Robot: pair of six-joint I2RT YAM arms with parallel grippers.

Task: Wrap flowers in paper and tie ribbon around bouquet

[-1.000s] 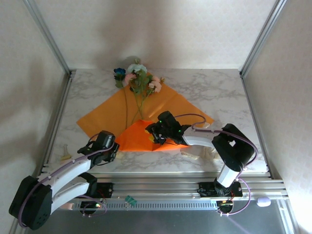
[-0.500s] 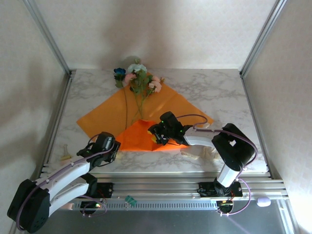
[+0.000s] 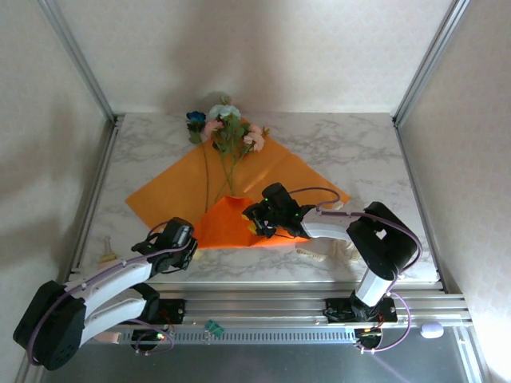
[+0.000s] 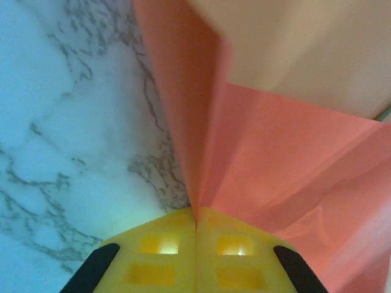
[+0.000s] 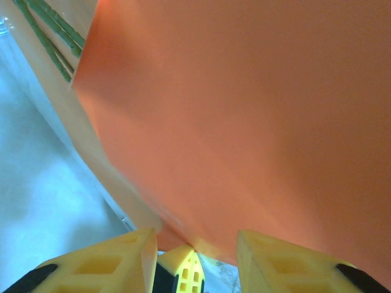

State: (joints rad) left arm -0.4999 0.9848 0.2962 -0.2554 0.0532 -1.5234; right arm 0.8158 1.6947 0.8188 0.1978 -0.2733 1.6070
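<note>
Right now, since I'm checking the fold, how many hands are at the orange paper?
2. The left hand is shut on the paper at its folded near-left corner. The right hand, fingers apart, is at the right side of the folded flap.

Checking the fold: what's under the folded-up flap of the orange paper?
The flowers lie with green stems running under the paper flap; their lower ends are covered.

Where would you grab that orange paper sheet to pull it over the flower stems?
Likely the orange paper sheet at its raised near-left fold edge, approached low from the near left. Elsewhere it lies flat on the marble table, giving fingers nothing to pinch. The left gripper is shut on that lifted edge.
</note>
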